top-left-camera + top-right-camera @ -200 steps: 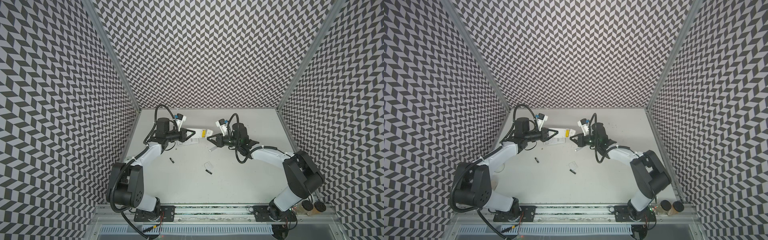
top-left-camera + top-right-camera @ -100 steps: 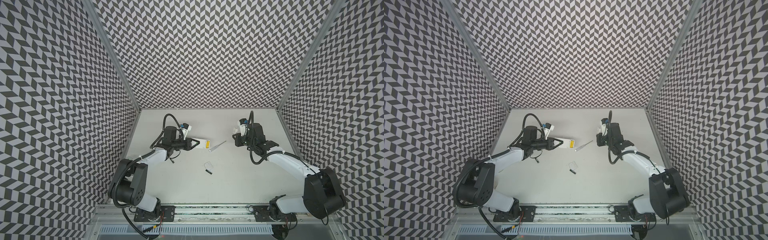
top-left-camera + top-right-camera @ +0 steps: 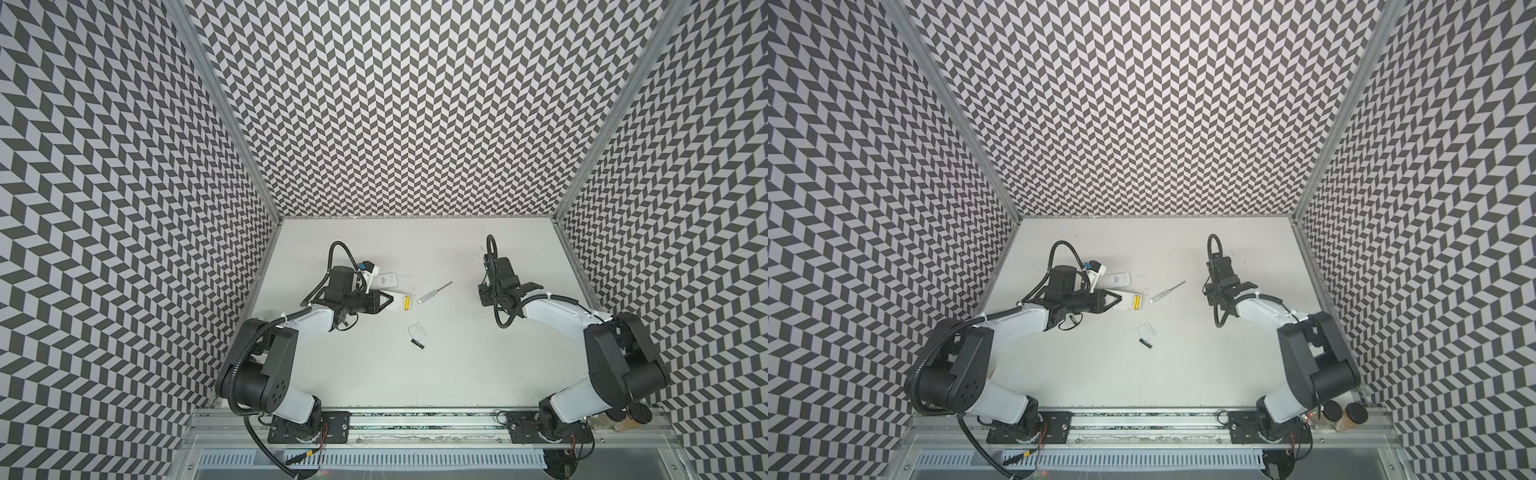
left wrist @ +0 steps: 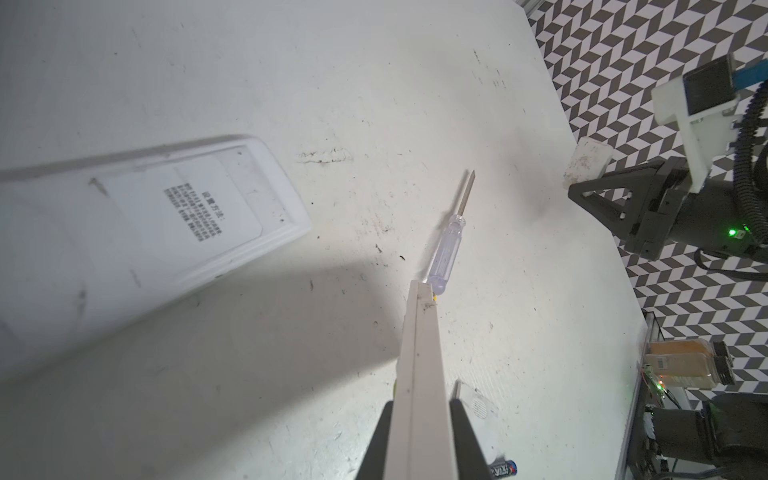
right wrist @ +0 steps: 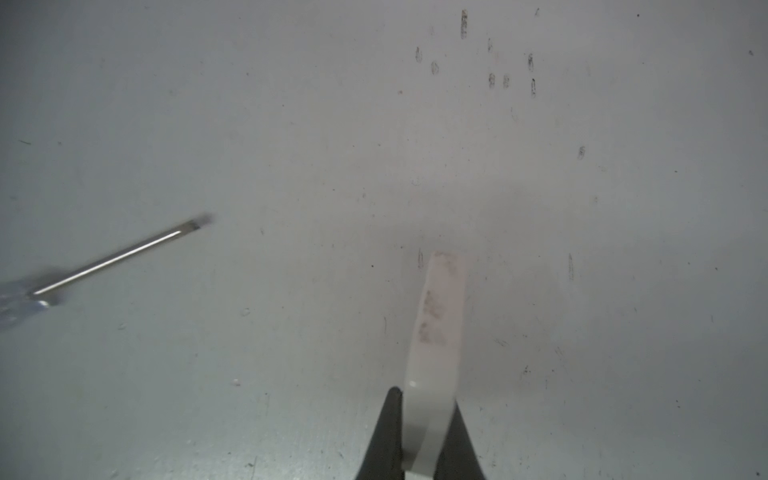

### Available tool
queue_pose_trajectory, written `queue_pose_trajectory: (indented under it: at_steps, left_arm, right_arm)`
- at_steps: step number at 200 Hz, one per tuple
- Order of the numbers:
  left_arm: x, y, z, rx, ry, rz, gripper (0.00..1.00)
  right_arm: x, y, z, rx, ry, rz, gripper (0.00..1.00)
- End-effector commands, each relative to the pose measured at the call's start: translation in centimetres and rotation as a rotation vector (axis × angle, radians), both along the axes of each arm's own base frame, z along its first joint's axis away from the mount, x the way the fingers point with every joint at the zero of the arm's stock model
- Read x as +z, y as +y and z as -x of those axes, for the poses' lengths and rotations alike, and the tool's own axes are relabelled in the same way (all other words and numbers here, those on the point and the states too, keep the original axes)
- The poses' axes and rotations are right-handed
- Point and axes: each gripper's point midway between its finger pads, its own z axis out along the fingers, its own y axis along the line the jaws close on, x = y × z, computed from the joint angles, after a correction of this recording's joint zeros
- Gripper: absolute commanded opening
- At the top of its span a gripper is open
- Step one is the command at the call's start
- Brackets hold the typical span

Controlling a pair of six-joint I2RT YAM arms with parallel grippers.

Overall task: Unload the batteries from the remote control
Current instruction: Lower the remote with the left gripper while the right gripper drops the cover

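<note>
- Batteries [image 3: 407, 303]: two yellow cells sit side by side in the open bay of the remote control [image 3: 395, 307]. The left fingers [image 4: 464, 440] clamp the remote by its opposite end, low over the counter [image 3: 457, 374].
- Change: a second ago the right arm met the remote's open end. Now it stands well apart on its own side, with the right fingers [image 5: 436, 324] closed on a small white piece. The screwdriver [image 3: 434, 293] lies loose just beside the bay.
- Meaning: the yellow pair is probably not yet freed, and the tool would need picking up again.
- Already out: one black cell [image 3: 417, 343] lies beside the clear cover [image 3: 417, 331], nearer the arm bases.
- Second remote [image 3: 386, 280]: lies label side up behind the held one.
- Hard to read: the left wrist view shows the held remote edge-on, with only slivers of yellow, so it cannot be told whether the cells are seated or loosened. The other black cell is not clearly visible. The right wrist view is blurred.
</note>
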Motion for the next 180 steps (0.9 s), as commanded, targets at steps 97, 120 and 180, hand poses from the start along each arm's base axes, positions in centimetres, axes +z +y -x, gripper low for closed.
queue_pose_trajectory:
  at_steps: [97,120,180]
  left_arm:
    - [-1.3,0.5,-1.1,0.044,0.015,0.002,0.35]
    - [-1.5,0.6,-1.2,0.048,0.023,0.003,0.40]
    - [-2.5,1.4,-1.9,0.083,0.042,-0.025,0.51]
  right_arm:
    - [-2.5,1.0,-0.2,0.035,0.036,-0.015,0.23]
    - [-2.2,0.9,-0.2,0.037,0.029,-0.013,0.26]
    - [-0.5,3.5,-0.3,0.102,-0.015,-0.166,0.32]
